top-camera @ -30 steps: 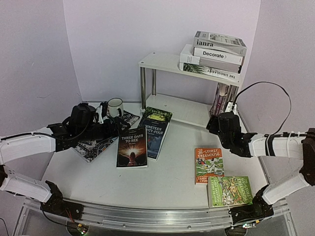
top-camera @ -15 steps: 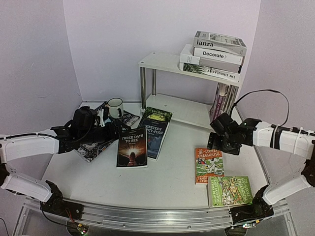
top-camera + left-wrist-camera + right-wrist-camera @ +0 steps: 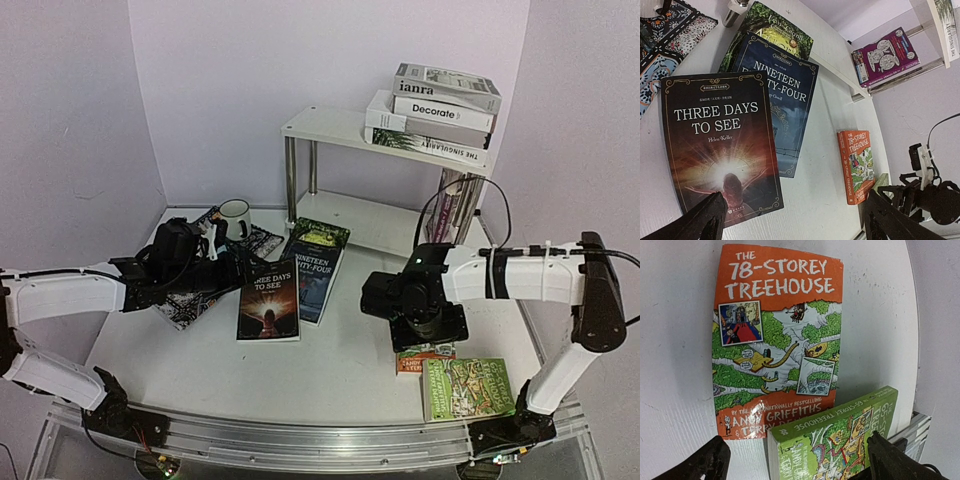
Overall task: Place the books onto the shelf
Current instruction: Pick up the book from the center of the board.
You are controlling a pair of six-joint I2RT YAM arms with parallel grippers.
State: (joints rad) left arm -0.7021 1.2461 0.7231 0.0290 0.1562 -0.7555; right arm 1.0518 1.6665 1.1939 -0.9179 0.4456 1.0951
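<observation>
Orange Treehouse book [image 3: 775,330] lies flat on the table [image 3: 340,375] under the right gripper [image 3: 799,460], jaws wide apart. Left gripper [image 3: 796,214], equally spread, hovers over the Three Days to See book [image 3: 720,145].

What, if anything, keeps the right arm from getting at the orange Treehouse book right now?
Probably nothing, so yes. The right gripper hangs open right above the orange book, which lies flat with its cover bare. Only the green book crowds its near edge, perhaps overlapping one corner.
</observation>
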